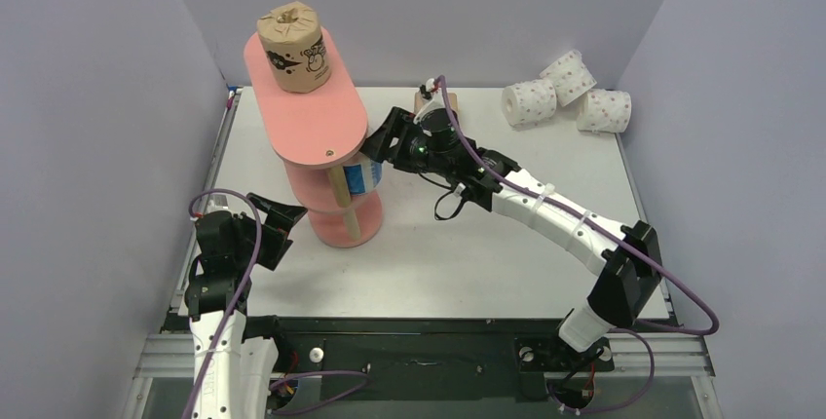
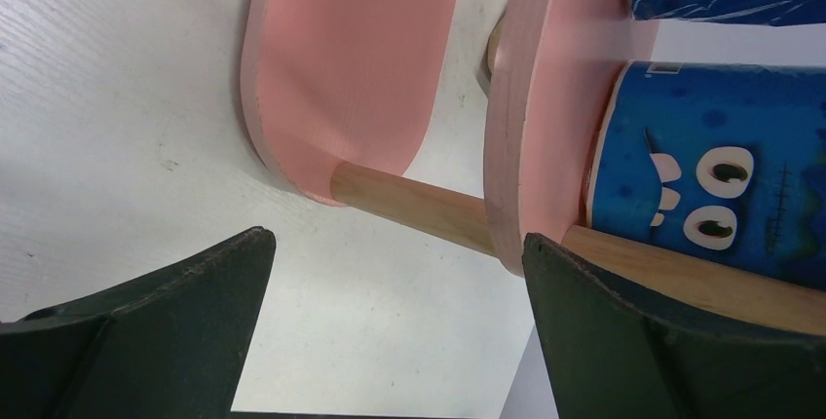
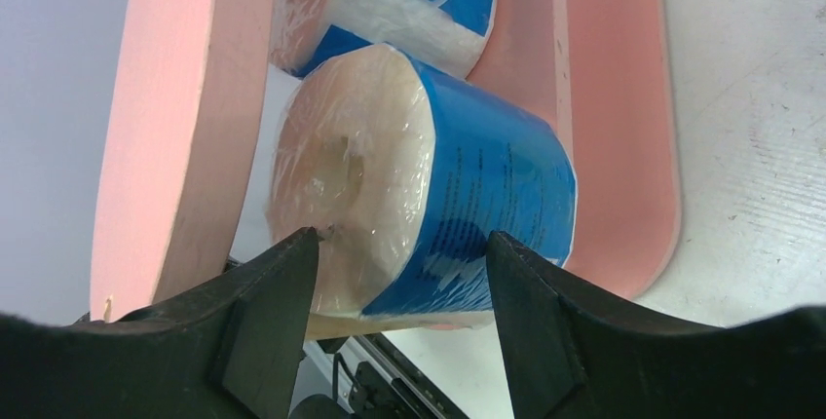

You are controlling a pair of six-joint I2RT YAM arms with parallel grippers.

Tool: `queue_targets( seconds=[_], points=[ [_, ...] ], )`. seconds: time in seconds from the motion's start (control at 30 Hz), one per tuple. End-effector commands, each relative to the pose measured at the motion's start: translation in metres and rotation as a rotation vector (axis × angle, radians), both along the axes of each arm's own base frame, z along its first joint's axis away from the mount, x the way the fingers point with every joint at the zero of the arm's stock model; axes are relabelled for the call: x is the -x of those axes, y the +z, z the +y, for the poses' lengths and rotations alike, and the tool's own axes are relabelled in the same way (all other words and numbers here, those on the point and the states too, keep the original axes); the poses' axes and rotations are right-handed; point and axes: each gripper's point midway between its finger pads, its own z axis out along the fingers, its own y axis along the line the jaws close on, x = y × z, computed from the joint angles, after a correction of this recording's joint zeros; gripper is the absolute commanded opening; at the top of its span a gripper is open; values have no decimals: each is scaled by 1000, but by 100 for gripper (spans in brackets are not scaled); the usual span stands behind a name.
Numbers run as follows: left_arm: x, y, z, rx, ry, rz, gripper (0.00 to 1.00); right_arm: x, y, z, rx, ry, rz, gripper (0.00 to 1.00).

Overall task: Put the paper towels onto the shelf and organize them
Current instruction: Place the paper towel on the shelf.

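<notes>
The shelf stands on the bench. Between two of its boards, the right fingers are open around a blue roll, its long axis slanting board to board and its white end facing their left side. The left fingers gape wide and hold nothing, with a wooden post just beyond their tips.

A white table is enclosed on the left, the back and the right by plain pale lavender walls. A faint wood grain and a few small dark specks are seen on its surface from the wrist views. Its near edge is bordered by a black strip, beyond which an aluminium frame rail is laid.
</notes>
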Motion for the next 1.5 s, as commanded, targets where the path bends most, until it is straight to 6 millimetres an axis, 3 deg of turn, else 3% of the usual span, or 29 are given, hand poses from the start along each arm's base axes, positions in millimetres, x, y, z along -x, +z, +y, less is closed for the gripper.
queue_targets(
  seconds=[0.0,0.17,0.33,0.37,0.5,0.6,0.9,0.93,0.97,1.03,1.47],
  points=[
    [-9,21,0,-5,-6,-80,100,10,46,-12,-106,9,-72,60],
    [-11,26,1,-8,-2,-86,100,15,51,-21,-113,34,-90,62],
    [-13,34,2,-12,3,-94,100,13,56,-49,-112,-7,-123,60],
    [-13,35,3,-11,6,-95,100,12,60,-56,-114,-27,-133,58],
    [-18,41,3,6,18,-110,100,-3,43,-79,-83,-109,-121,32],
    [-21,46,4,14,27,-125,96,-10,28,-84,-45,-135,-109,24],
    [-29,53,5,21,36,-151,87,-25,-3,-67,22,-117,-60,18],
    [-30,54,5,23,36,-155,86,-39,-5,-80,23,-154,-57,18],
    [-31,53,5,24,34,-153,85,-29,-6,-65,23,-117,-56,18],
    [-32,53,5,27,33,-157,84,-26,-8,-55,27,-95,-53,18],
    [-34,55,7,21,39,-163,81,-16,-11,-8,42,18,-54,18]
  ],
)
